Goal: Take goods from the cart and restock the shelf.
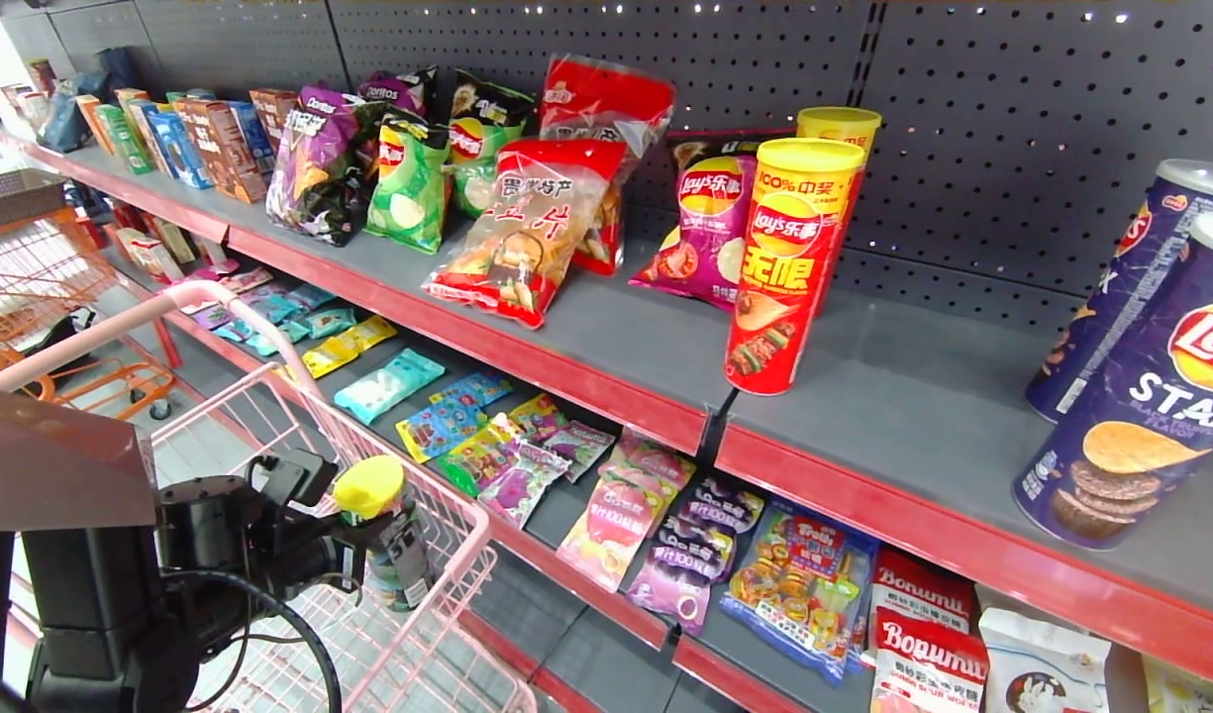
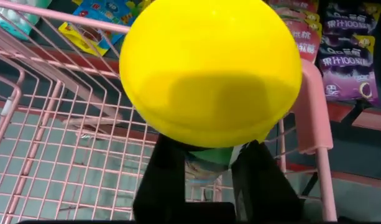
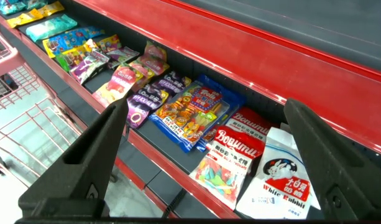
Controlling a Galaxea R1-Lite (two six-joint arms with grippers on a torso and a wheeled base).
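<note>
A chip can with a yellow lid [image 1: 371,487] and green body stands upright in my left gripper [image 1: 363,545], just inside the pink cart's [image 1: 462,550] near corner. In the left wrist view the yellow lid [image 2: 209,68] sits above the black fingers [image 2: 158,180], which are shut on the can's green body [image 2: 209,155]. My right gripper [image 3: 206,162] hangs open in front of the lower shelf, over packets of sweets [image 3: 193,115]. The upper shelf board [image 1: 913,396] is grey with a red front edge.
On the upper shelf stand a red and yellow chip can [image 1: 789,262], two dark blue cans [image 1: 1151,396] at the right and several snack bags [image 1: 527,228]. Bare board lies between the cans. An orange cart [image 1: 32,277] stands far left.
</note>
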